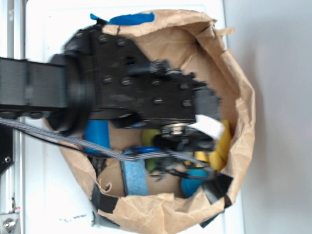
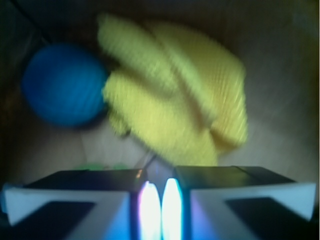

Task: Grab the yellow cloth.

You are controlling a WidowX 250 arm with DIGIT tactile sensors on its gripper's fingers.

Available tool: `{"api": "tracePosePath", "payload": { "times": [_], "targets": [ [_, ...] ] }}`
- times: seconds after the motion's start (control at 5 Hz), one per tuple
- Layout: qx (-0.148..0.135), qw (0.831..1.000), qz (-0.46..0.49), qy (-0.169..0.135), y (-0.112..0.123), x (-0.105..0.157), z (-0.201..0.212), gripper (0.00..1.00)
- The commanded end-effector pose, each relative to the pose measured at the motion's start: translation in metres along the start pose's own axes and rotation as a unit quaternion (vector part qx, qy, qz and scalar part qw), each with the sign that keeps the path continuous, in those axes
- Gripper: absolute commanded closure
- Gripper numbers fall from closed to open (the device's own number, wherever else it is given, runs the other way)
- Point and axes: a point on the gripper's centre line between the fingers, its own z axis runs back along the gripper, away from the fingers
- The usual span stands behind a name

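1. The cloth (image 2: 175, 107) is one bright yellow rag of ribbed, terry-like fabric, bunched into several thick folds. In the wrist view it lies just ahead of the gripper (image 2: 160, 207), not touching it, with its long axis slanting from ahead-left toward the near right.
2. In the exterior view only a strip of the cloth (image 1: 223, 142) shows, past the gripper's end and against the bag's paper wall.
3. The gripper's two fingers (image 2: 149, 210) are pressed together, pale tips side by side with nothing between them.
4. One round blue ball (image 2: 64, 84) sits ahead and to the left of the gripper, touching the cloth's left edge.
5. One light blue sponge (image 1: 133, 176), a porous rectangular strip, lies under the arm (image 1: 122, 80), behind the gripper.
6. A sliver of green (image 2: 97, 166) shows just ahead of the left finger; its shape is too hidden to tell.
7. Everything lies in one crumpled brown paper bag (image 1: 243, 97), rim rolled open and patched with black tape, on a white counter (image 1: 273, 58).
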Motion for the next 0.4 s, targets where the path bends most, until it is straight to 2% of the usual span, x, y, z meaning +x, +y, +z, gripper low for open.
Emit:
{"api": "tracePosePath", "payload": {
  "times": [0.0, 0.2],
  "targets": [
    [0.013, 0.999, 0.011, -0.03, 0.0196, 0.0269, 0.0155, 0.0],
    [0.013, 0.999, 0.007, -0.03, 0.0212, 0.0299, 0.0117, 0.0]
  ]
}}
